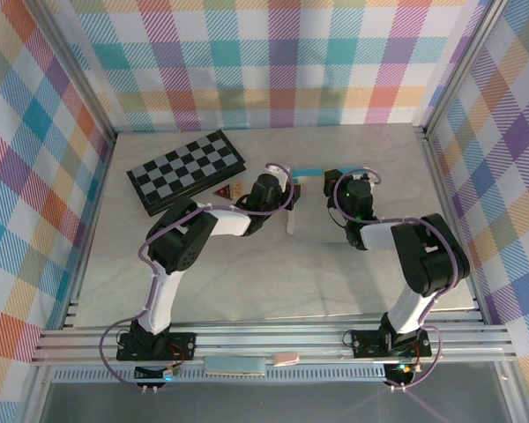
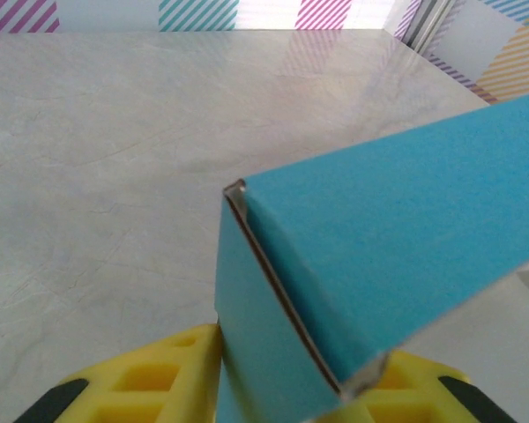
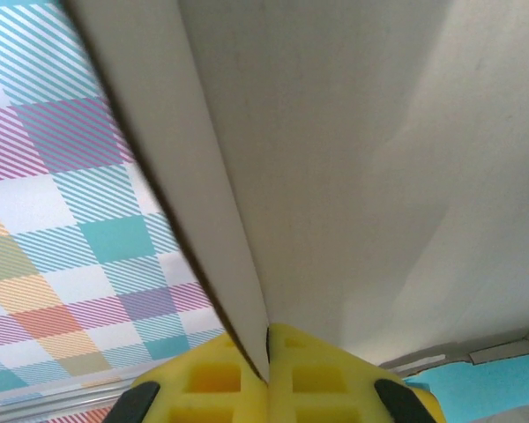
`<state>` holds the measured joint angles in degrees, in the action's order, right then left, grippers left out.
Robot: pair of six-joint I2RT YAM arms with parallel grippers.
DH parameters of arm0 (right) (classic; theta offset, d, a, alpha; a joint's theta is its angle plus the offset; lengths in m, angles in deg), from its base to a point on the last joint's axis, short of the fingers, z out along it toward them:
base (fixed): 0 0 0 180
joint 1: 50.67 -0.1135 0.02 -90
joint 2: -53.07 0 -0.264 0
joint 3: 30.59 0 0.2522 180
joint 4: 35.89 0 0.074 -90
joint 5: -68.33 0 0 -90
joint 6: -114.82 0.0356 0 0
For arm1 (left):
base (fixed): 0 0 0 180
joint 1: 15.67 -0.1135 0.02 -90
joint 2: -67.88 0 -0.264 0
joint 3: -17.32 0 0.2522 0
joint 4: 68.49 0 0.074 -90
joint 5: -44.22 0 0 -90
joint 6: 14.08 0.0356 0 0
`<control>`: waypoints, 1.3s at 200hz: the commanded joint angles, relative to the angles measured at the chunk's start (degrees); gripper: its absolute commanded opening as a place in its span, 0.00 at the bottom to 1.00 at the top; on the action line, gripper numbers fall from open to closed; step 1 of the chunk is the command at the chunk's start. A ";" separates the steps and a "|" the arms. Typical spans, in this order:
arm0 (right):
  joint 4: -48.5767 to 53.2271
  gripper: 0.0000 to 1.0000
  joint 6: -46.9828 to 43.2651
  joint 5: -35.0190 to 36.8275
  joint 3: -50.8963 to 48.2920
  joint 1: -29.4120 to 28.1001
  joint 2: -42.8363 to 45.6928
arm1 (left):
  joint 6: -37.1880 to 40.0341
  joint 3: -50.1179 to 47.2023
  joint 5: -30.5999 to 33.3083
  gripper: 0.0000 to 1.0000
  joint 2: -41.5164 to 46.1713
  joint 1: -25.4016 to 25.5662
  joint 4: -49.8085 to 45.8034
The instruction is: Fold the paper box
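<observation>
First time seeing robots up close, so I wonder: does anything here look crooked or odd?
Only the paper box: at its far left corner, by the left claw, two blue panels meet with a gaping seam, not flush. It looks half-folded, not damaged.

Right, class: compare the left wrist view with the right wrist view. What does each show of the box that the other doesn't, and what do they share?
Left wrist: the box from outside, broad turquoise faces folded to a corner, with the table behind; the left gripper straddles that corner.
Right wrist: the pale inside with a long crease, and the right gripper shut on the card's edge.
Both: the box between yellow fingers, and the patterned wall.
</observation>
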<state>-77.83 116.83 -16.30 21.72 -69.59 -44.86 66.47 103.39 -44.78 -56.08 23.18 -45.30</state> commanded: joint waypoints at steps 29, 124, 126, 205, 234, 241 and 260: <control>4.69 0.00 2.48 -5.45 0.06 -0.88 -0.45 | -1.26 4.11 -1.17 0.27 -2.77 -0.09 -0.98; 7.90 0.00 3.32 -6.57 3.89 -0.22 -2.93 | -1.57 7.97 -1.87 0.00 -3.65 0.34 -6.27; 8.07 0.00 3.28 -6.59 3.95 -0.22 -2.94 | -1.57 8.05 -1.70 0.00 -3.65 0.41 -6.45; 18.95 0.05 1.20 -4.34 5.77 -0.31 1.01 | -6.92 20.25 17.32 0.00 -3.65 2.41 -36.09; 29.91 0.33 -2.02 -3.76 8.59 0.21 4.97 | -7.91 18.86 19.38 0.00 -0.75 2.54 -40.37; 32.32 0.40 -3.18 -4.04 9.25 0.36 6.24 | -7.82 17.90 19.39 0.00 0.18 2.39 -40.52; 40.62 0.57 -7.13 -4.95 11.77 1.50 9.94 | -7.68 17.10 19.22 0.00 2.04 2.17 -43.87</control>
<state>-50.77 115.43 -18.99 29.43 -68.89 -40.07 60.20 121.84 -27.67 -57.83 25.56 -80.22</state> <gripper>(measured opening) 0.488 0.066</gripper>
